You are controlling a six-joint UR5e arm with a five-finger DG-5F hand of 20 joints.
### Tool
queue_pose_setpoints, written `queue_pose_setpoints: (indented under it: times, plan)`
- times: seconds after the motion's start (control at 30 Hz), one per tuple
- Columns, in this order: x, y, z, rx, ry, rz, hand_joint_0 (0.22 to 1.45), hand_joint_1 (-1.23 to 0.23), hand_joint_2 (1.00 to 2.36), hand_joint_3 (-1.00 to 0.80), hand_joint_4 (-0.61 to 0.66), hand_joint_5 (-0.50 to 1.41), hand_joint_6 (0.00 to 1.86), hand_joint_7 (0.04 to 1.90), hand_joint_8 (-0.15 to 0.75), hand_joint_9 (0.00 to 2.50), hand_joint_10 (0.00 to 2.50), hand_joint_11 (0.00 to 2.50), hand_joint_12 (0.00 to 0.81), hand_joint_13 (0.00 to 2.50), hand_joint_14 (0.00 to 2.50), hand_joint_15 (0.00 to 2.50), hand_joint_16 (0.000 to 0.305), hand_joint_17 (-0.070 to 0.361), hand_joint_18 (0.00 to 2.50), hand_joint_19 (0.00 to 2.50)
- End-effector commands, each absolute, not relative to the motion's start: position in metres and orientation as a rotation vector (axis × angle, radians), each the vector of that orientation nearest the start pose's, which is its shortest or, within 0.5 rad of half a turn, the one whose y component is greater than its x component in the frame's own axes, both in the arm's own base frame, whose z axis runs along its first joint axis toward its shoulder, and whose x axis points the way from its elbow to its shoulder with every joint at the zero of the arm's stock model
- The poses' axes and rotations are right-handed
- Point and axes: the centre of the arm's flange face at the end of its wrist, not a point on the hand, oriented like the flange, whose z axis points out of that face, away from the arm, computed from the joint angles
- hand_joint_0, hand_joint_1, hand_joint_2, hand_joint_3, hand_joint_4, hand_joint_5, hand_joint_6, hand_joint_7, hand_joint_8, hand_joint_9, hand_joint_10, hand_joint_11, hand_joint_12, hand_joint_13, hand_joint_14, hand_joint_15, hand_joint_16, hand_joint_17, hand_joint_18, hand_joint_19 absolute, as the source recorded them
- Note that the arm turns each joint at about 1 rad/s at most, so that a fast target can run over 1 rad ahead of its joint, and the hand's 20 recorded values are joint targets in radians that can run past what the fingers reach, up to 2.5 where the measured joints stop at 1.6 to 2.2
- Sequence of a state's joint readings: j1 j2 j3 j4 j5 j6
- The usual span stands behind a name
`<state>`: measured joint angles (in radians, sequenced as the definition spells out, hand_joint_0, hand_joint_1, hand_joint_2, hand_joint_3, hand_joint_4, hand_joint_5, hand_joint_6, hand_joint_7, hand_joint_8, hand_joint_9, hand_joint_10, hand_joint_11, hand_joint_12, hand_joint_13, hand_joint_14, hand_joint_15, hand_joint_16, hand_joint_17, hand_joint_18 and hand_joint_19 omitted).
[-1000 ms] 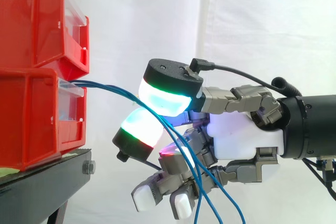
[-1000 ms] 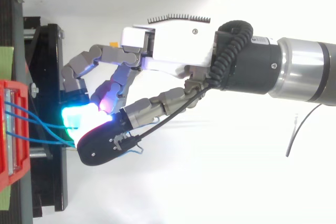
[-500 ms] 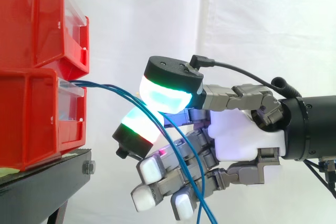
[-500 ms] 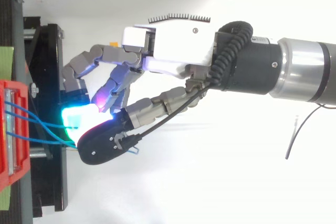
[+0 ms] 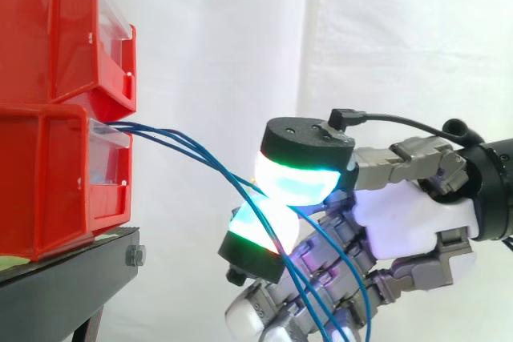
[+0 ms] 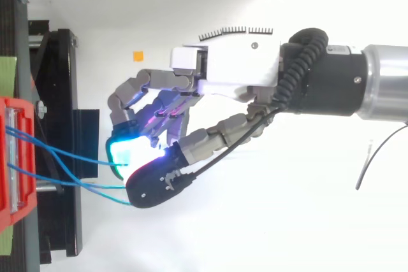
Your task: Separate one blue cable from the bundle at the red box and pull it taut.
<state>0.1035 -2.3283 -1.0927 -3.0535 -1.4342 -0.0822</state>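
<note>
Several thin blue cables (image 5: pixel 184 143) come out of the front of the lower red bin (image 5: pixel 48 174) and run right and downward to my hand (image 5: pixel 401 214). The hand sits to the right of the bins, a little below the bin's opening, with its fingers curled. One cable passes between two glowing fingertips (image 5: pixel 300 182) that press together on it; the other cables hang down across the lower fingers. From above, the blue cables (image 6: pixel 70 154) spread from the red bin (image 6: pixel 13 157) to the hand (image 6: pixel 236 74), one reaching the cyan pad and another running under the dark fingertip.
A second red bin (image 5: pixel 56 30) is stacked on the lower one, both on a black stand (image 5: pixel 72 278). A white curtain hangs behind. A small orange mark (image 6: pixel 137 56) lies on the white surface beside the stand.
The hand has moved right, away from the bins, and slightly lower. The cables between bin and hand are drawn out longer and straighter.
</note>
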Motion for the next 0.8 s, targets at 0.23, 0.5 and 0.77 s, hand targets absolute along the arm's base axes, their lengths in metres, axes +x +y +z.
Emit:
queue_pose_setpoints:
  times: [0.23, 0.5, 0.77]
  plan:
    - [0.742, -0.078, 0.263, 1.303, 1.438, 0.955, 0.58, -0.74, 1.02, -0.01, -0.13, -0.10, 0.86, 1.27, 0.316, 0.64, 0.01, 0.23, 0.405, 0.71, 0.01, 0.32, 0.055, 0.123, 0.89, 0.64]
    - [0.719, -0.084, 0.270, 1.342, 1.506, 0.910, 0.58, -0.73, 1.02, -0.01, -0.12, -0.10, 0.86, 1.28, 0.331, 0.79, 0.02, 0.52, 0.407, 0.72, 0.01, 0.34, 0.054, 0.122, 0.88, 0.65]
    - [0.694, -0.087, 0.266, 1.328, 1.353, 0.902, 0.58, -0.73, 1.02, -0.01, -0.12, -0.10, 0.86, 1.27, 0.348, 0.95, 0.02, 0.93, 0.393, 0.76, 0.01, 0.42, 0.053, 0.120, 0.89, 0.65]
